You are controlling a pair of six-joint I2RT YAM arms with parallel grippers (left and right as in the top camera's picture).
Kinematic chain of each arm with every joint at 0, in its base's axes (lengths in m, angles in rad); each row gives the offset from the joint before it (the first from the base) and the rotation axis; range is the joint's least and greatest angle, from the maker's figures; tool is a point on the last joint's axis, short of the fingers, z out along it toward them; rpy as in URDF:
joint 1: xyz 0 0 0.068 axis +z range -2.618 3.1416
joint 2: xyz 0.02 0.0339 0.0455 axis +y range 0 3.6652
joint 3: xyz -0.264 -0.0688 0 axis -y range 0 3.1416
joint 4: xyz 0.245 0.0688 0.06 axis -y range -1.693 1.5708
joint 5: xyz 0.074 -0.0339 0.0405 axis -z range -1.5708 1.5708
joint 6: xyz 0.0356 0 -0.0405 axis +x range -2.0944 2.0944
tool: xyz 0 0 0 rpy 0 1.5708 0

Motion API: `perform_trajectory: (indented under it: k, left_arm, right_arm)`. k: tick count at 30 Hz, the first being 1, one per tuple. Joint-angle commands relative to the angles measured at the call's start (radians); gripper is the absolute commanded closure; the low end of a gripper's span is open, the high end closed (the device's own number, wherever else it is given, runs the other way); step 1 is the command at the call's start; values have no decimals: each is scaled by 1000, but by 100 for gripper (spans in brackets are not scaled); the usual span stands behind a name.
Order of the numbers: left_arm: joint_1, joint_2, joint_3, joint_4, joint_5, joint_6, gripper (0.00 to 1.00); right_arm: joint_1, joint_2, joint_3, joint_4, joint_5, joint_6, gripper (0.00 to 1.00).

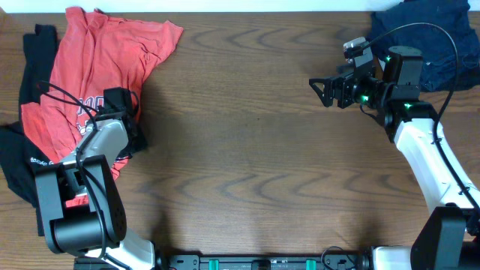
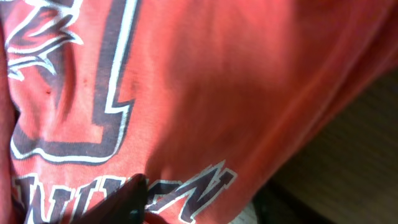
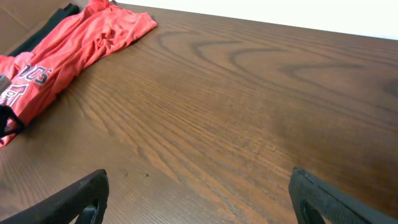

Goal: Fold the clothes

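My left claw (image 1: 118, 101) sits on the red-orange T-shirt (image 1: 97, 52), its grip hidden, while my right claw (image 1: 321, 91), spread wide, hangs well apart across the table (image 1: 247, 157).

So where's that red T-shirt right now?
From overhead, the red-orange T-shirt lies crumpled along the left side of the table, partly on top of a black top, with its lower part beneath the robot's left arm.

Red-orange T-shirt (image 1: 97, 52) — white-edged black lettering (image 2: 115, 62), black top (image 1: 13, 161), navy garment (image 1: 442, 30)
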Motion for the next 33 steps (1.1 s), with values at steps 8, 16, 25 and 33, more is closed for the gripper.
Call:
perform_trajectory:
  k: [8, 16, 25, 33]
  left_arm:
    - [-14, 2, 32, 10, 34, -55, 94]
    - [-134, -171, 68, -13, 43, -47, 94]
    - [-303, -309, 68, -1, 151, -61, 94]
    - [-515, -293, 68, 97, 262, -142, 94]
  right_arm:
    - [8, 3, 19, 14, 0, -3, 13]
    - [8, 3, 19, 42, -1, 8, 20]
    - [-2, 1, 19, 50, 0, 26, 24]
    - [-80, -39, 19, 59, -6, 76, 24]
